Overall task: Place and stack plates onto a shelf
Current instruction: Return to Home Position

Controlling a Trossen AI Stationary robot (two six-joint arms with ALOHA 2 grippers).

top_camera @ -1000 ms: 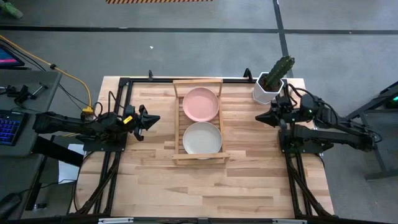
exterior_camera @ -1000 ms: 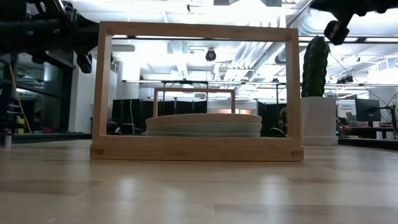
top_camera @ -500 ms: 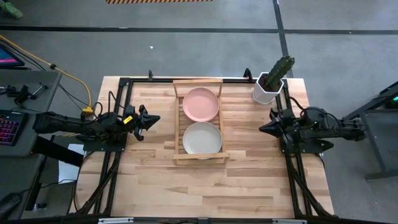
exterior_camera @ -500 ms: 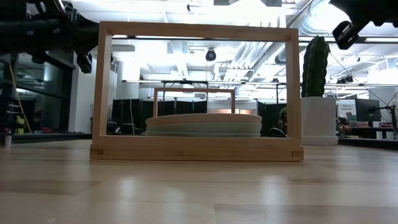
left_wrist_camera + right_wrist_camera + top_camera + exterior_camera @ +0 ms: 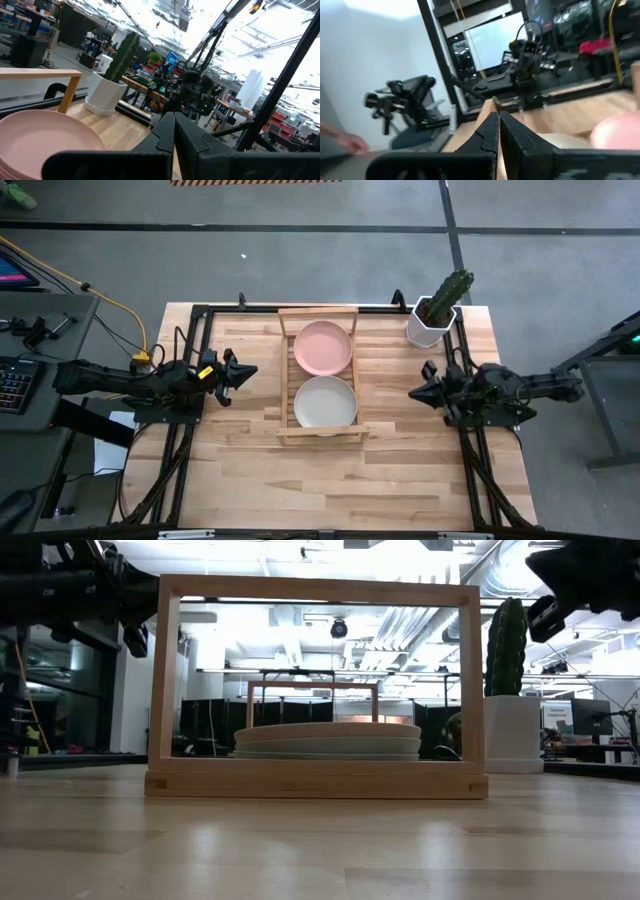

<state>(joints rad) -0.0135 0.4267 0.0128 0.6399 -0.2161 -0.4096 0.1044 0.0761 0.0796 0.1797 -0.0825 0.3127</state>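
Note:
The light-wood shelf (image 5: 318,432) stands mid-table. Two stacks of plates rest on its slats: the far one topped by a pink plate (image 5: 323,346), the near one by a cream plate (image 5: 325,401). The low view shows the near stack (image 5: 328,740) as three layers inside the shelf's end frame (image 5: 165,690). My left gripper (image 5: 247,370) hovers shut left of the shelf, pointing at it; its wrist view shows the pink plate (image 5: 45,140). My right gripper (image 5: 412,393) hovers shut right of the shelf, level with the cream plate (image 5: 565,142).
A white pot with a cactus (image 5: 432,322) stands at the table's far right corner, just beyond the right arm (image 5: 500,388). Bare wooden tabletop (image 5: 330,480) stretches in front of the shelf. A desk with a keyboard (image 5: 15,380) lies off the table's left side.
My right gripper has moved toward the table's near edge, away from the cactus pot, and sunk a little, while its arm swung to lie level across the table's right side. It has stayed shut. The plates and shelf have not moved.

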